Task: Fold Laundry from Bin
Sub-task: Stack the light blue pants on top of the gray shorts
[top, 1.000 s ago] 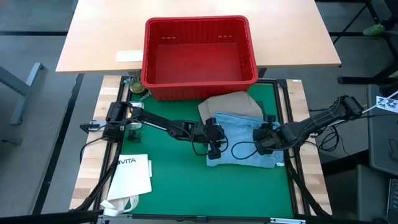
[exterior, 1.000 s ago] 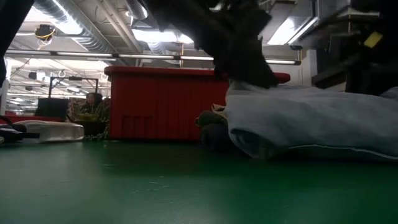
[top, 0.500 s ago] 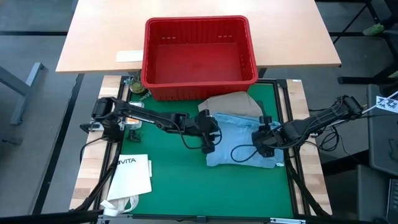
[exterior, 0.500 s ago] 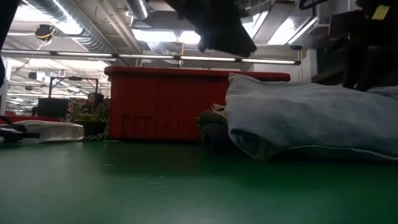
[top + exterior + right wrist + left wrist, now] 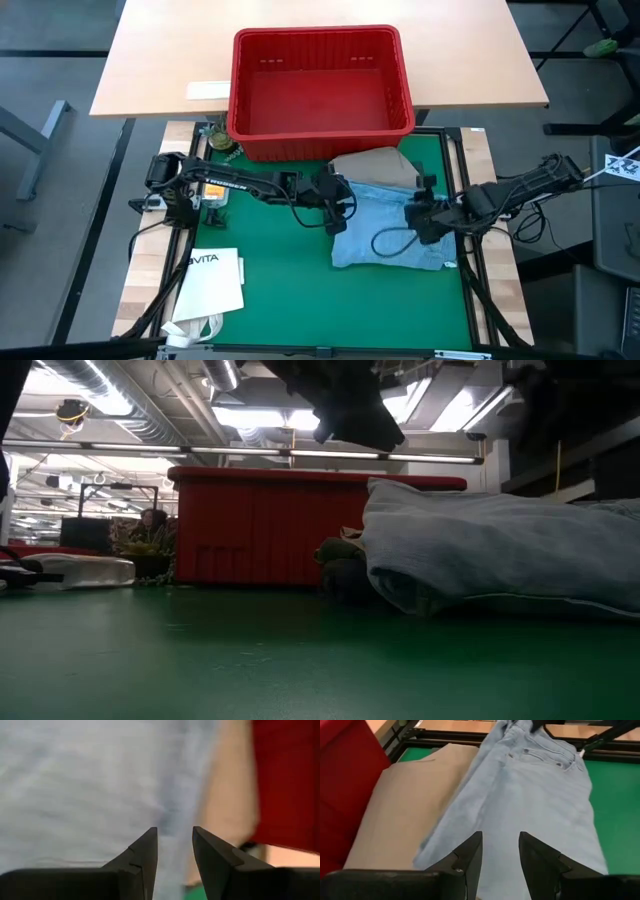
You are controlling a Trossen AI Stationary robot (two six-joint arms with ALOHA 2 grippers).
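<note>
The folded light blue jeans (image 5: 390,232) lie flat on the green mat (image 5: 270,270). Their far edge overlaps the khaki garment (image 5: 372,166), which lies against the red bin (image 5: 320,45). The bin's red floor shows. My left gripper (image 5: 337,212) hovers open over the jeans' left edge (image 5: 535,795), with nothing between its fingers. It hangs above the cloth in the low view (image 5: 350,415). My right gripper (image 5: 420,218) is open above the jeans' right part (image 5: 75,785) and touches nothing.
A white paper bag printed "VITA" (image 5: 212,285) lies at the mat's near left. A black cable loop (image 5: 392,242) from the right arm lies on the jeans. A small green object (image 5: 220,146) sits left of the bin. Bare mat lies left of and in front of the jeans.
Both grippers have risen off the jeans, with no change in finger gap. My left gripper was down on the cloth's left edge and has lifted clear, moving toward the table's far edge. The jeans stay folded in place.
</note>
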